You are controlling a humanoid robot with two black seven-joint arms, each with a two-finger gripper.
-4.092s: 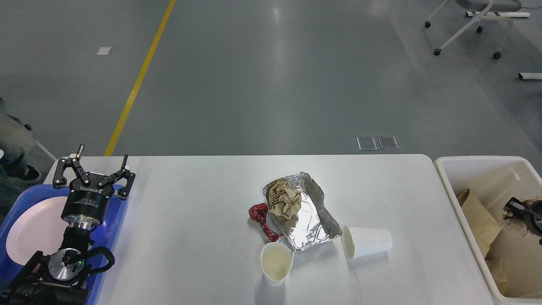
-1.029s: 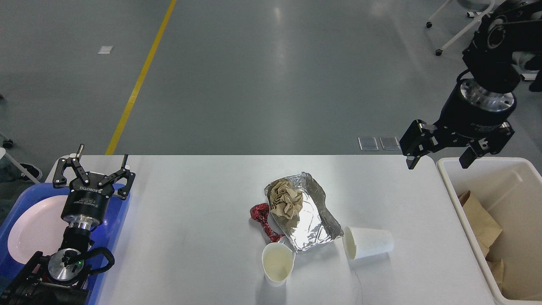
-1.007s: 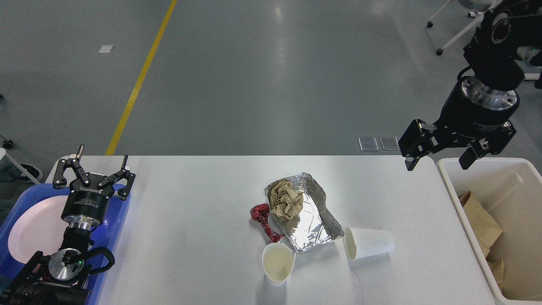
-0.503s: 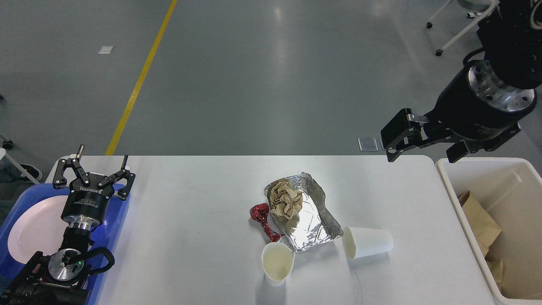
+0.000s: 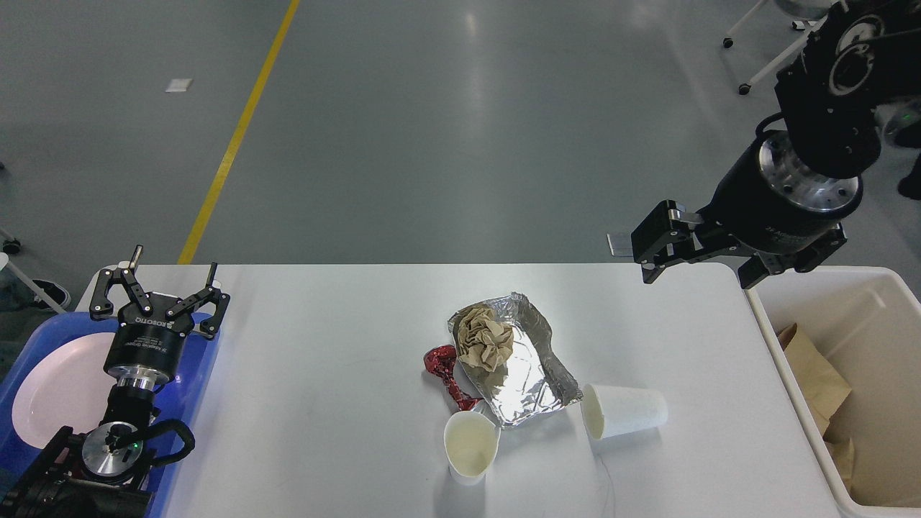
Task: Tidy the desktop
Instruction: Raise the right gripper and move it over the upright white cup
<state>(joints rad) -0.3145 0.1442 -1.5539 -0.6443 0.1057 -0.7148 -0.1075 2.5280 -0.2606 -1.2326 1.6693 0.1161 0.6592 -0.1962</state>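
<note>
- At far left, left end effector (image 5: pixel 160 288) released, fingers spread, above blue tray (image 5: pixel 205 360).
- Mid-surface (image 5: pixel 324 374): foil (image 5: pixel 529 367), crumpled paper (image 5: pixel 486 338), two cups.
- Right end effector (image 5: pixel 696 267) released, empty, over the surface's far right corner beside bin (image 5: pixel 863 288).

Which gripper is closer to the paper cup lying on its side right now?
Right. The right gripper hangs open above the desktop's far right edge, beyond the tipped cup. The left gripper is over the blue tray, far left.

Two paper cups (image 5: pixel 471 446) (image 5: pixel 624 411), one foil tray (image 5: pixel 529 370), one paper wad (image 5: pixel 486 343), one red wrapper (image 5: pixel 445 367).
</note>
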